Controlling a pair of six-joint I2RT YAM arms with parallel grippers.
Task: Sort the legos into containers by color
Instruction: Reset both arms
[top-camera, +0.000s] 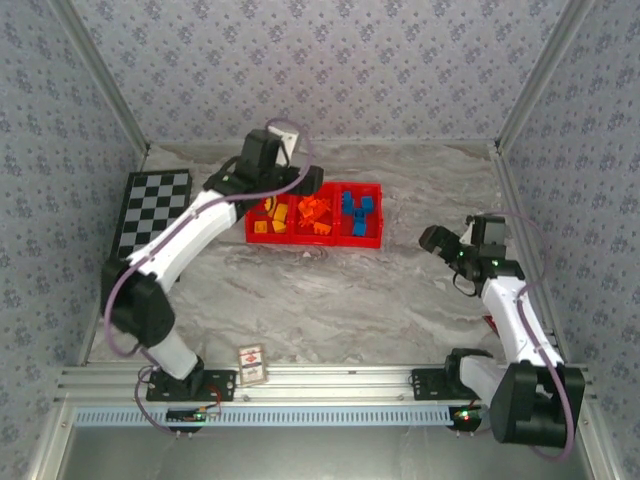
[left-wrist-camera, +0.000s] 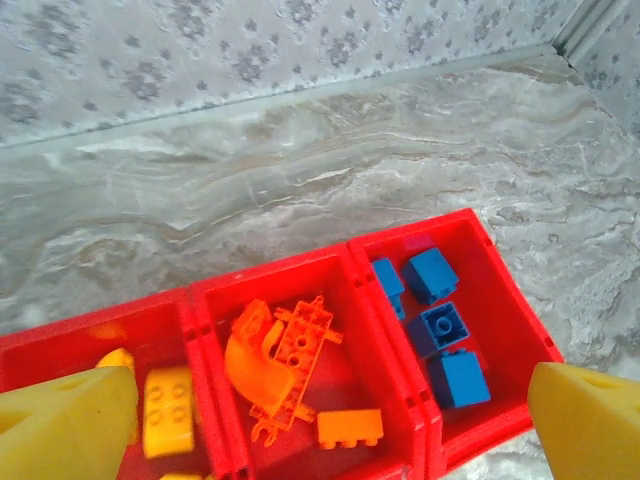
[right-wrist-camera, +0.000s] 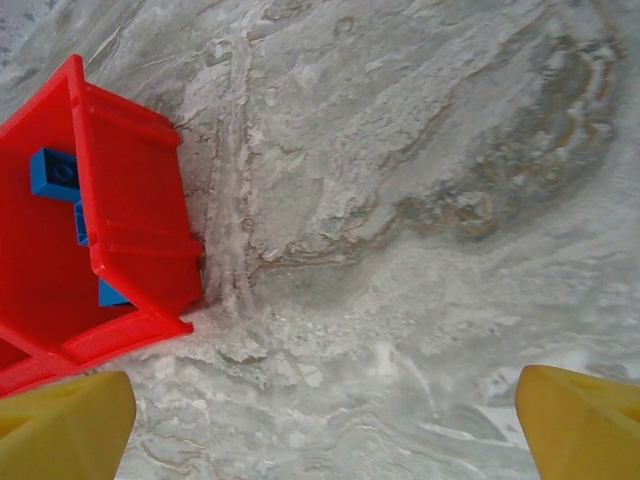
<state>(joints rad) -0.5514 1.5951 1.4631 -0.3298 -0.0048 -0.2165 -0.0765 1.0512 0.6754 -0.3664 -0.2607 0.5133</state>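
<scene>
The red tray (right-wrist-camera: 130, 200) sits near the counter's (top-camera: 330, 300) far edge, yellow bricks (left-wrist-camera: 167, 410) in its left compartment, orange bricks (left-wrist-camera: 290, 360) in the middle, blue bricks (left-wrist-camera: 440, 325) in the right. Our left end effector (left-wrist-camera: 330, 400) hangs above it, spread wide and empty; our right end effector (right-wrist-camera: 325, 410), equally open, hovers over counter toward the right edge. We judge the left should rise straight up before swinging away, so we neither clip the rim nor drag the tray.
</scene>
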